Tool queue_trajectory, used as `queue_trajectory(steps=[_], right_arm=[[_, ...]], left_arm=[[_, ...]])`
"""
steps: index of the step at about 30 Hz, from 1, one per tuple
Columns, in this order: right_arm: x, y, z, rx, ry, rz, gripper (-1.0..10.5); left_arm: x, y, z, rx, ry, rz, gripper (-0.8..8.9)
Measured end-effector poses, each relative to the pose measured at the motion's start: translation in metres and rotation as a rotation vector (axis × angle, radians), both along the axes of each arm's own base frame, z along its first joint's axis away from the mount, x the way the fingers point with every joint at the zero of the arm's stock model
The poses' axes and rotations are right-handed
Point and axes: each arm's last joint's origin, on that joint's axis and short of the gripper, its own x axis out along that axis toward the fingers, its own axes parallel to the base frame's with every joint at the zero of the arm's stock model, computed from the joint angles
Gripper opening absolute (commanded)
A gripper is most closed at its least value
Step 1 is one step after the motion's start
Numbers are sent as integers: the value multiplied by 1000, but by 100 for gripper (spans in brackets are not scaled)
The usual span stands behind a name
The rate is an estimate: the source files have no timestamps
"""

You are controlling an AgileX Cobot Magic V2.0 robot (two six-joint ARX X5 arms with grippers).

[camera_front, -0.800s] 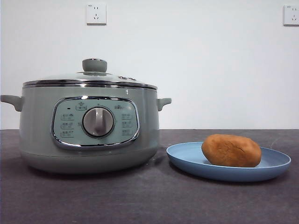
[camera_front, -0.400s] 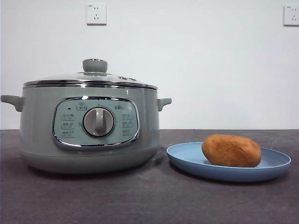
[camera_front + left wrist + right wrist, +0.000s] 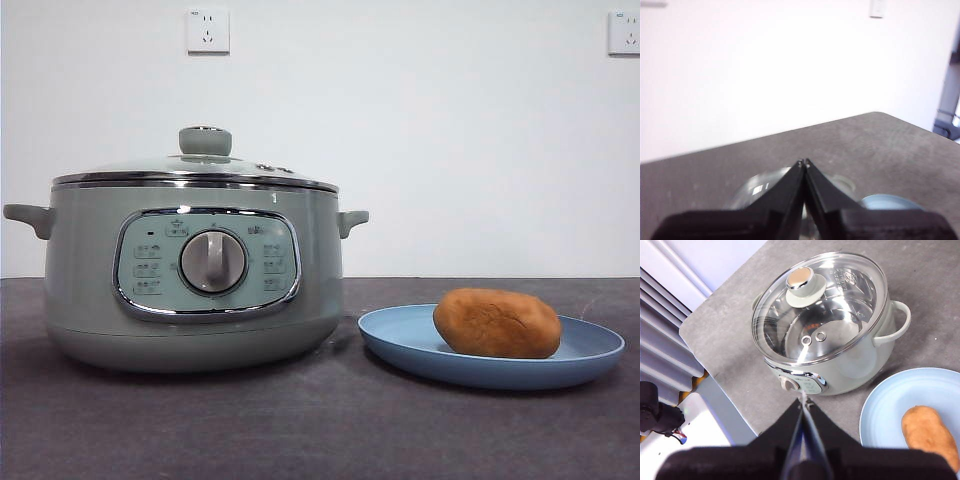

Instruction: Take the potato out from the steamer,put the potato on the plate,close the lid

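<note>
here the dark grey bench point(image 3: 320, 430) carries everything, running back to a plain white wall point(image 3: 450, 140) with two sockets high up. the steamer point(image 3: 190, 290) is the biggest thing on it: a wide, pale green pot with a chrome rim, a small handle on each side and a chrome-framed dial panel facing the front camera. the lid point(image 3: 820, 310) sits closed on the steamer, its clear glass dome level on the rim and its pale green knob upright on top; through the glass the right wrist view shows the pot's bare metal inside. just beside the steamer, near but not touching it, lies the light-blue plate point(image 3: 400, 345), flat on the bench. the potato point(image 3: 497, 323) rests on the plate, an orange-brown oval lying on its side, toward the half of the plate farther from the pot. neither arm shows in the front view. the right gripper point(image 3: 804, 401) hangs high above the bench, over the spot between the steamer's dial side and the plate, with its jaws pressed together and holding nothing. the left gripper point(image 3: 803, 161) is also raised, looking across the bench toward the wall, its jaws together at the tips and empty; below them the lid's glass and an edge of the plate just peek out.
</note>
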Motion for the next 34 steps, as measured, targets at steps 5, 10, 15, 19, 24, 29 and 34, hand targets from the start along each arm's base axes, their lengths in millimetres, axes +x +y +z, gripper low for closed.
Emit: queue_trajectory(steps=[5,10,15,19,24,29,34], right_arm=[[0,0,0,0,0,0,1],[0,0,0,0,0,0,1],[0,0,0,0,0,0,1],[0,0,0,0,0,0,1],[0,0,0,0,0,0,1],[0,0,0,0,0,0,1],[0,0,0,0,0,0,1]], left_arm=[[-3,5,-82,-78,-20,50,-3],[-4,8,-130,-145,-7,102,-3],[-3,9,-157,-174,26,129,-3],[-1,10,-164,-186,52,170,-3],[2,11,-178,-192,110,197,-3],[2,12,-188,-190,208,242,-3],[1,13,-193,-196,265,269,-3]])
